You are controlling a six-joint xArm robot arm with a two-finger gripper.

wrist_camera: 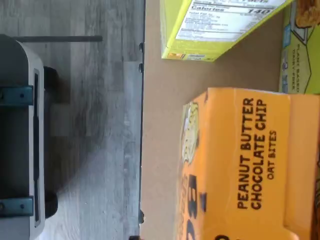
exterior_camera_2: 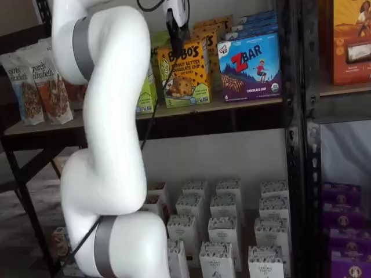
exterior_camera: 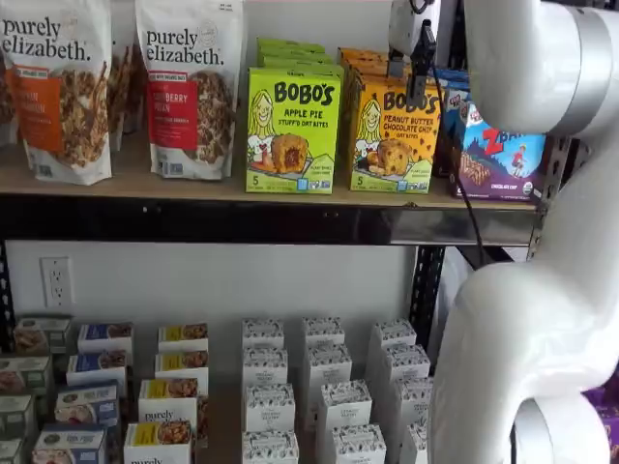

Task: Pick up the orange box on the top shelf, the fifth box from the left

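The orange box (exterior_camera: 392, 135) reads "BOBO'S Peanut Butter Chocolate Chip" and stands upright at the front of the top shelf (exterior_camera: 222, 188), with more alike behind it. It also shows in a shelf view (exterior_camera_2: 186, 72) and close up in the wrist view (wrist_camera: 245, 170). My gripper (exterior_camera: 419, 87) hangs from above, just in front of the box's upper face. It also shows in a shelf view (exterior_camera_2: 175, 43). Its black fingers show as one dark bar with no plain gap. They hold no box.
A lime-green Apple Pie box (exterior_camera: 293, 130) stands left of the orange box. A blue-purple Zbar box (exterior_camera: 498, 150) stands to its right. Granola bags (exterior_camera: 58, 87) fill the shelf's left. Small white cartons (exterior_camera: 324, 387) sit below. My white arm (exterior_camera: 542, 290) covers the right side.
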